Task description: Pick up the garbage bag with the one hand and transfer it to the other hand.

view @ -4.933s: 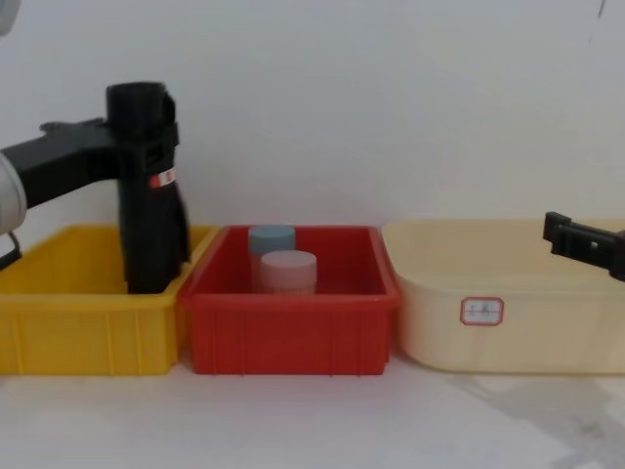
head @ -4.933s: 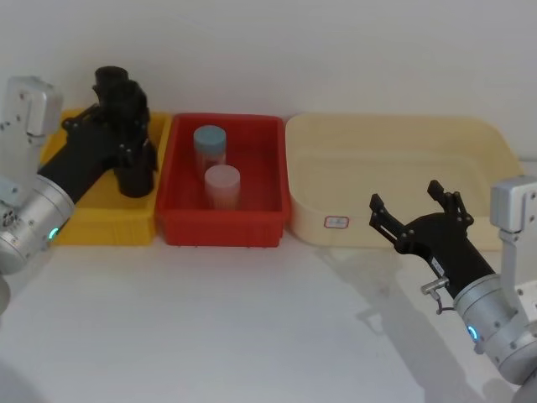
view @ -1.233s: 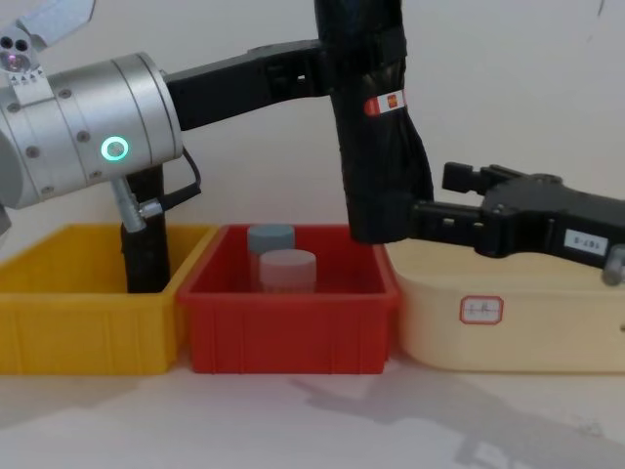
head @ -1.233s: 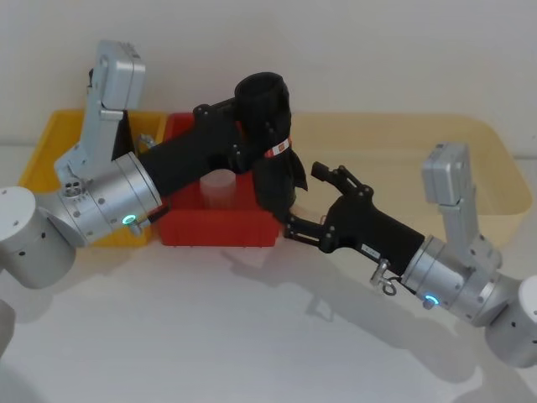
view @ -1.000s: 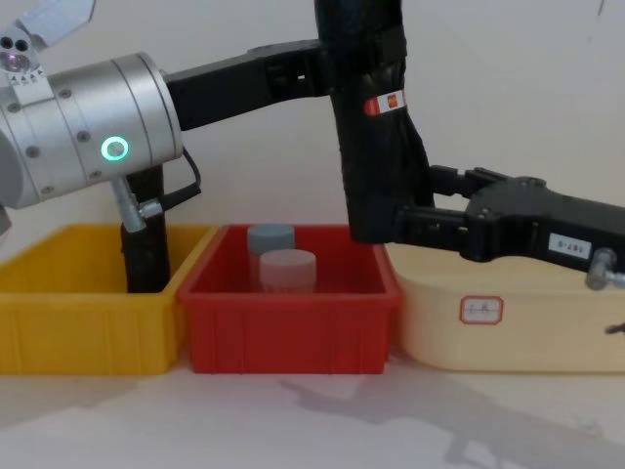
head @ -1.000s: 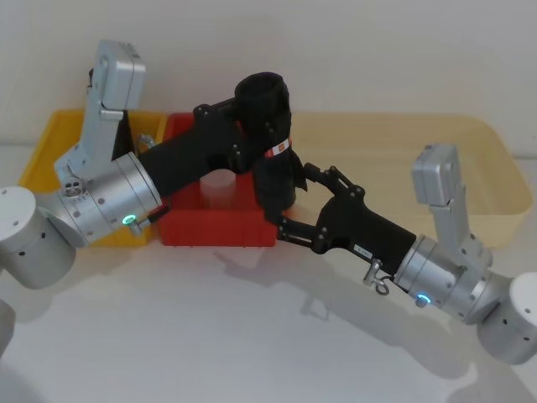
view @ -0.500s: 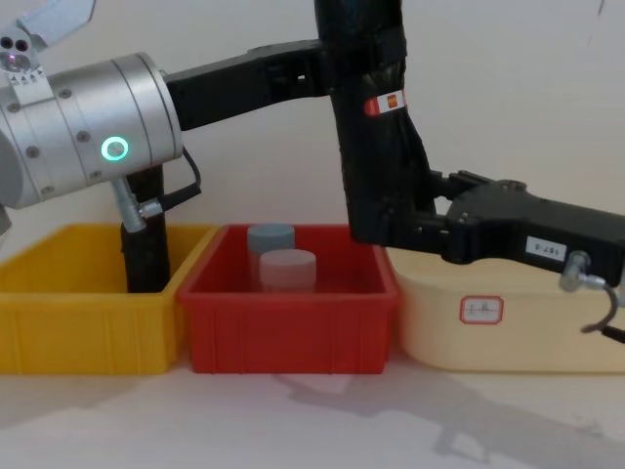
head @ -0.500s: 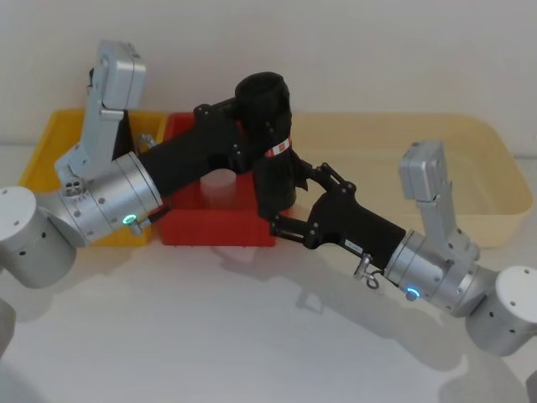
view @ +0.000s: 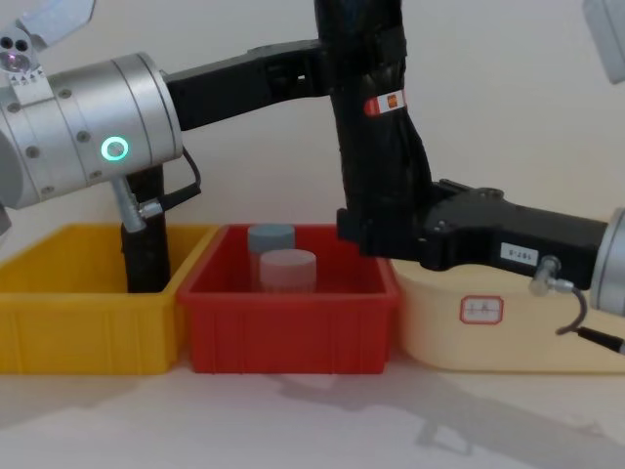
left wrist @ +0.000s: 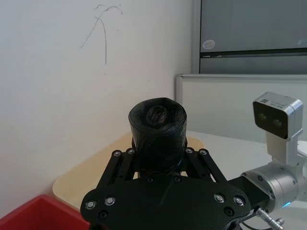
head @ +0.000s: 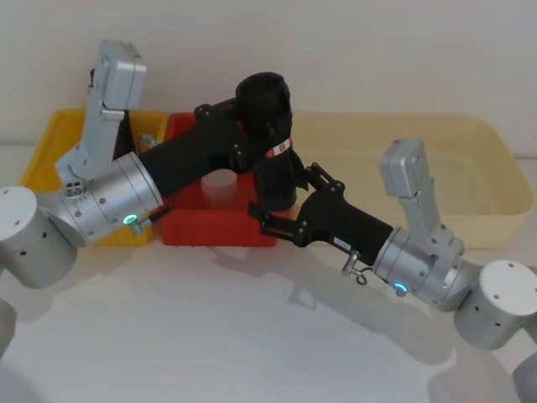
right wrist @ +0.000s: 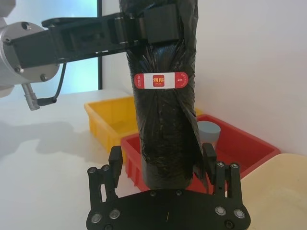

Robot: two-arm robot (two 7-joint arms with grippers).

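Note:
The garbage bag (head: 273, 126), a tall black crinkly roll with a red-and-white sticker (right wrist: 161, 80), hangs upright above the red bin's right end. My left gripper (head: 260, 138), on the green-lit wrist, is shut on its upper part; this grip also shows in the chest view (view: 356, 59). My right gripper (head: 281, 197), with the white sticker and blue light, reaches in from the right. It is open, with one finger on each side of the roll's lower end (right wrist: 162, 155). From the chest view it sits at the roll's base (view: 376, 230).
A yellow bin (view: 88, 313) at the left holds another black roll (view: 145, 244). The red bin (view: 293, 332) holds a blue-capped jar (view: 270, 237) and a pink-capped jar (view: 288, 264). A cream tub (view: 527, 322) stands at the right. White table in front.
My right gripper has slid further left, so its fingers now straddle the bag's lower end instead of stopping beside it. The left arm has carried the bag from the yellow bin to above the red bin.

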